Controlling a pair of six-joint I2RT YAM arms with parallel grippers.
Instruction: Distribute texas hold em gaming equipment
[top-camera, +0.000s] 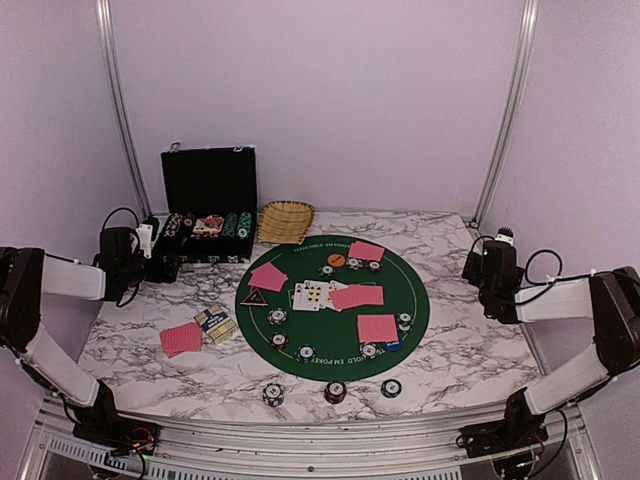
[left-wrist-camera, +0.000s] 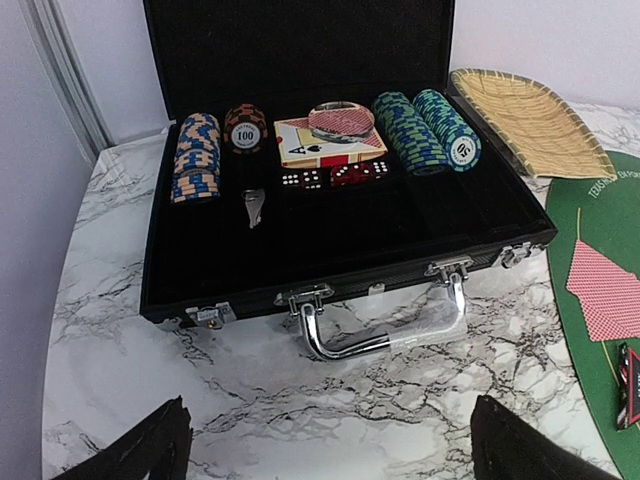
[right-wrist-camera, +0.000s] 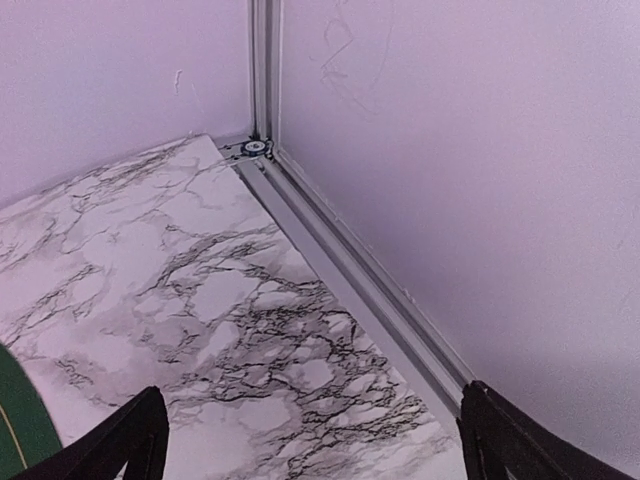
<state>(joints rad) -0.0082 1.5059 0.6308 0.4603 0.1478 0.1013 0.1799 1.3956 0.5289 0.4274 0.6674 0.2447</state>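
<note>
Between the widely spread fingers of the left gripper (left-wrist-camera: 328, 425) lies bare marble table (left-wrist-camera: 120, 340); nothing is held. Just ahead of it stands the open black case (left-wrist-camera: 350, 250), handle toward the gripper. It holds a lying row of orange-and-blue striped chips (left-wrist-camera: 196, 158), a brown chip marked 100 (left-wrist-camera: 245, 128), a green-and-blue row (left-wrist-camera: 425, 130), dice (left-wrist-camera: 300, 180) and a deck with an ace face up (left-wrist-camera: 325, 145). Ahead and to the gripper's right sits the straw basket (left-wrist-camera: 530, 125). Farther right, the round green mat (top-camera: 330, 325) carries pink-red-backed cards (top-camera: 377, 328) in small fans, face-up cards (top-camera: 310, 295), striped chips around its rim, the black-red triangle (top-camera: 253, 297), the orange disc (top-camera: 335, 260) and the blue disc (top-camera: 393, 346). The right gripper (right-wrist-camera: 310, 405), fingers likewise spread and empty, hangs beyond the mat's right edge, facing the table's corner.
</note>
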